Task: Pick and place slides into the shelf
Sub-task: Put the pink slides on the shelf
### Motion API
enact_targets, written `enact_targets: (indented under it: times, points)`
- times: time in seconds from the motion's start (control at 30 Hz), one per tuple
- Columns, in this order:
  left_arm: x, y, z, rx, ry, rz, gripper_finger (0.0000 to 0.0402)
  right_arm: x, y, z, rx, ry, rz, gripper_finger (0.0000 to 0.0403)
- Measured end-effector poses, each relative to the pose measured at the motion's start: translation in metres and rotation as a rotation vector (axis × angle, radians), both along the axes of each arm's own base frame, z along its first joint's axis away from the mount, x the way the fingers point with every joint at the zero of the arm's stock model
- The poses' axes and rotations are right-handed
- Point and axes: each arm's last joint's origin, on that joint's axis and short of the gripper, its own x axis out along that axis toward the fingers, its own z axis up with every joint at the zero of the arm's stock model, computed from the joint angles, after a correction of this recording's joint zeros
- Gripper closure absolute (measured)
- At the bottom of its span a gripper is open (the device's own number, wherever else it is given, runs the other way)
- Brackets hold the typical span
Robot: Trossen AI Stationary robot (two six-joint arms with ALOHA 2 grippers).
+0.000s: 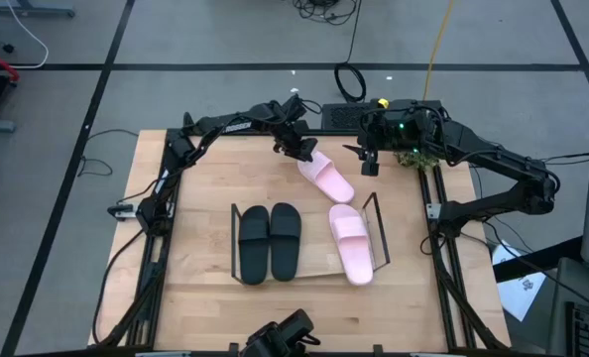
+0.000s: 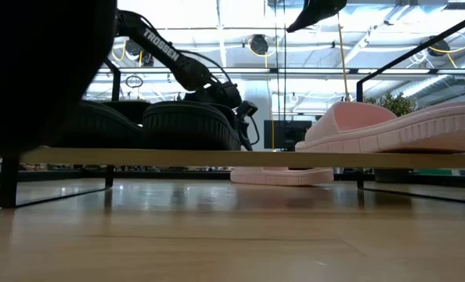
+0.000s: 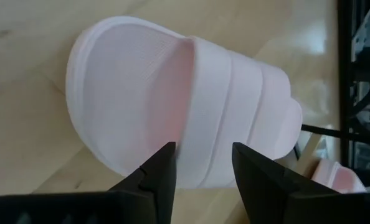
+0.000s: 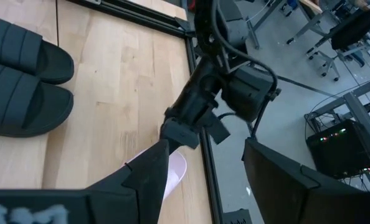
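Note:
A pale pink slide (image 1: 331, 182) lies flat on the wooden table behind the shelf, its sole down (image 2: 282, 175). My left gripper (image 1: 302, 151) is over its far-left end, open. In the left wrist view its fingers (image 3: 202, 168) stand on either side of the strap's edge (image 3: 203, 124). The shelf (image 1: 379, 226) holds the black pair (image 1: 270, 241) and another pink slide (image 1: 351, 243), all resting on its wooden board (image 2: 217, 157). My right gripper (image 1: 367, 164) hangs open, high at the back right, holding nothing (image 4: 205, 146). My left gripper comes at the pink slide slanting down from the table's far left, with its fingertips (image 3: 163, 168) across the side of the strap where it meets the sole. I cannot tell whether they touch it. The slide lies flat on the table.
A small green plant (image 1: 411, 157) and a dark box (image 1: 339, 117) sit at the table's far edge. Cables run over the floor behind. Bare wood lies left of the shelf (image 1: 190, 198) and between the black pair and the pink slide on the board (image 1: 316, 253).

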Motion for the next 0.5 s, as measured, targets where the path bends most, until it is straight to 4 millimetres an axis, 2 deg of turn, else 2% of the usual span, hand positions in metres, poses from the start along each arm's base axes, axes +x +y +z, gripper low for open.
enact_targets:
  times: [0.5]
  points:
    - [0.0007, 0.0001, -0.0010, 0.055, 0.034, 0.024, 0.0252, 0.0010, -0.0003, 0.0018, -0.006, -0.021, 0.003, 0.0206]
